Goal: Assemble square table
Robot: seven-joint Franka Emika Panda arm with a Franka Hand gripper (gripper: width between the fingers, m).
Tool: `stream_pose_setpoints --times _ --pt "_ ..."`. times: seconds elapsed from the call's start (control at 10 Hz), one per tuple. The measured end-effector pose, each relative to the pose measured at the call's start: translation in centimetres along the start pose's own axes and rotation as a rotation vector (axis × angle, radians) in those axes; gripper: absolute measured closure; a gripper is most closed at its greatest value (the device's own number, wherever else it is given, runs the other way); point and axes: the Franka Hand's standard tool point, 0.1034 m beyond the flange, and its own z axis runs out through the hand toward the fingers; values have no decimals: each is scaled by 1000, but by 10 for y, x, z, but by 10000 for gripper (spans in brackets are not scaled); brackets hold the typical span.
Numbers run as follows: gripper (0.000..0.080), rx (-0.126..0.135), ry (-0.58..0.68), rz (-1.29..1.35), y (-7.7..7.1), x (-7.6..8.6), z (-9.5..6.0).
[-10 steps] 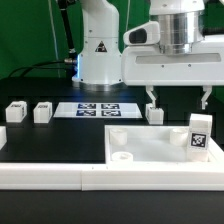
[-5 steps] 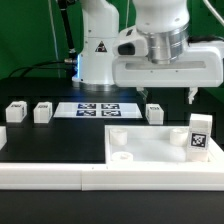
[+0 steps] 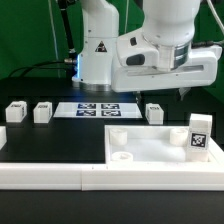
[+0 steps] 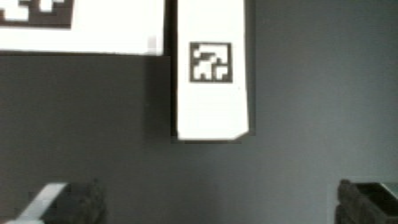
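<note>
One slab: the large white plastic square slab [image 3: 160, 147] of the square table lies flat on the desk at the exterior view's lower right, with its round corner sockets [image 3: 122, 157] facing up.
Upright leg: a short white tagged leg [image 3: 200, 136] stands on the slab near its edge at the exterior view's right, its black-and-white tag facing the camera.
Loose legs: three more short white legs sit on the black desk [image 3: 50, 140] behind the slab. The far-left leg [image 3: 17, 111] and the second leg [image 3: 43, 111] are near each other at the exterior view's left. The third leg [image 3: 154, 112] is just behind the slab's rear edge.
Marker board: the thin flat white marker board [image 3: 98, 109] lies between the second leg and the third leg.
Wrist-view leg: a white tagged leg [image 4: 210, 70] lies on the dark desk just beside a corner of the marker board; which leg it is cannot be told.
End effector: the end effector [image 4: 217, 205] is released, its dark fingertips [image 4: 71, 203] wide apart with nothing between them and clear of that leg. In the exterior view it hangs tilted above the desk.
Border wall: a long white L-shaped border wall [image 3: 50, 176] runs along the desk's front, just before the slab.
Arm: the white robot arm base [image 3: 98, 50] stands behind the marker board.
</note>
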Motion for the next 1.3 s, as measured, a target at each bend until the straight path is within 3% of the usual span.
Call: stream_pose_setpoints --times 0.4,0.6,0.8,1.3 --pt "151 5 -75 8 2 4 3" --pt "151 -6 -146 82 2 0 22" --pt "151 0 -220 93 2 -6 32" --pt "151 -5 -223 109 3 -4 34"
